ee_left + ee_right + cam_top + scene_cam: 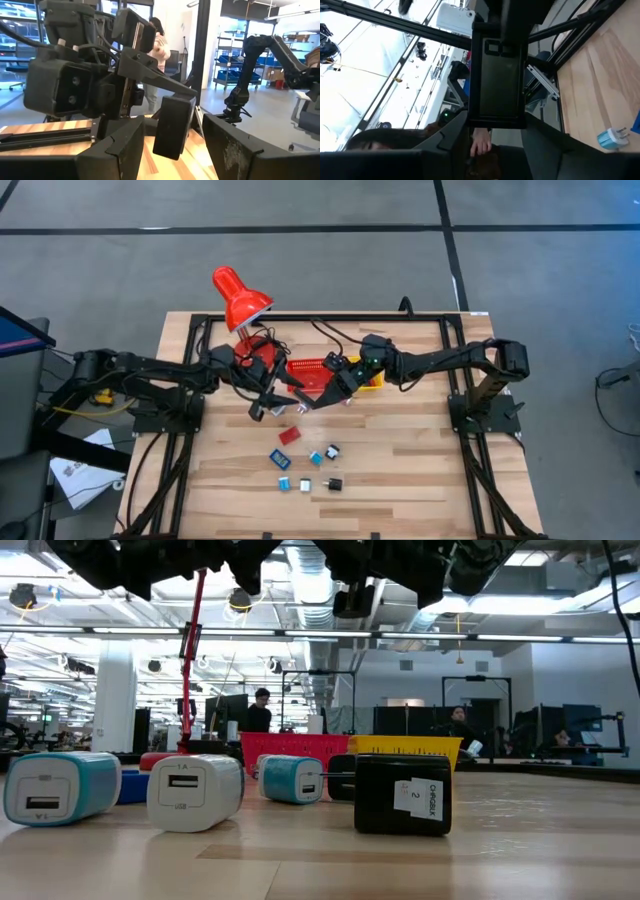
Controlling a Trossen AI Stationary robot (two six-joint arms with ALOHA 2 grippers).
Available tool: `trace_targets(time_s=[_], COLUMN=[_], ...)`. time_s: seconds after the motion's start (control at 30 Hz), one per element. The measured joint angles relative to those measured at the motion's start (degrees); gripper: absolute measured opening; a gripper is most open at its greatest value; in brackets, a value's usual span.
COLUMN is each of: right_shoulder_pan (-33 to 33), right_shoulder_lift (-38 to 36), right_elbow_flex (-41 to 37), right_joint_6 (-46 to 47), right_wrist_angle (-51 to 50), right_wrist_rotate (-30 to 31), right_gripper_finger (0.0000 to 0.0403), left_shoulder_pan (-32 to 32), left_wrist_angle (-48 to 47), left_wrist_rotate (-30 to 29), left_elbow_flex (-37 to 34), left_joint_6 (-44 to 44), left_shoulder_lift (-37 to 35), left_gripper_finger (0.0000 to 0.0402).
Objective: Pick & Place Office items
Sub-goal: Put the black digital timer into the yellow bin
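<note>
Both arms meet mid-bench: right gripper (306, 402) apparently pinching a black rectangular block (172, 126), upright between left gripper's (262, 406) spread fingers.

Wood worktop (400, 470) w/ black frame rails. Red desk lamp (238, 298) at back edge. Red mesh basket (312, 370) beside yellow basket (372, 383), mid-worktop. Grey floor (540, 280) around. Person (260, 710) in office behind.

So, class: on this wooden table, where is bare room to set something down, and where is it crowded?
Bare: the wooden table's right side, and left of the small chargers. Crowded: around the red mesh basket, where both grippers meet.
</note>
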Motion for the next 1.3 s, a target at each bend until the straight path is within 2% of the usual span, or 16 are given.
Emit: trace_targets(time_s=[0.13,0.4,0.6,0.87,1.1,1.3], right_shoulder_pan=[0.23,0.23,0.23,0.15,-0.15,-2.19], right_shoulder_lift=[0.0,0.0,0.0,0.0,-0.04,-0.04], right_elbow_flex=[0.0,0.0,0.0,0.0,0.0,0.0], right_joint_6=[-0.3,-0.47,-0.47,-0.57,-3.84,-5.68], right_wrist_angle=[-0.01,0.01,0.01,0.05,0.35,2.0], right_wrist_rotate=[-0.13,-0.19,-0.2,0.92,3.61,5.13], right_gripper_finger=[0.016,0.0146,0.0158,0.0152,0.0182,0.0201], left_shoulder_pan=[0.0,0.0,0.0,0.0,0.0,0.0], left_wrist_angle=[-0.29,-0.85,-1.24,-1.22,-1.03,-1.2], left_wrist_rotate=[-0.02,-0.04,-0.06,-0.21,0.16,-0.22], left_elbow_flex=[0.0,0.0,0.0,0.0,0.0,-0.02], left_joint_6=[-0.02,-0.09,-0.09,-0.09,0.35,-0.59], left_shoulder_lift=[-1.16,-1.66,-1.66,-1.66,-1.68,-1.64], left_gripper_finger=[0.0195,0.0195,0.019,0.0134,0.0072,0.0069])
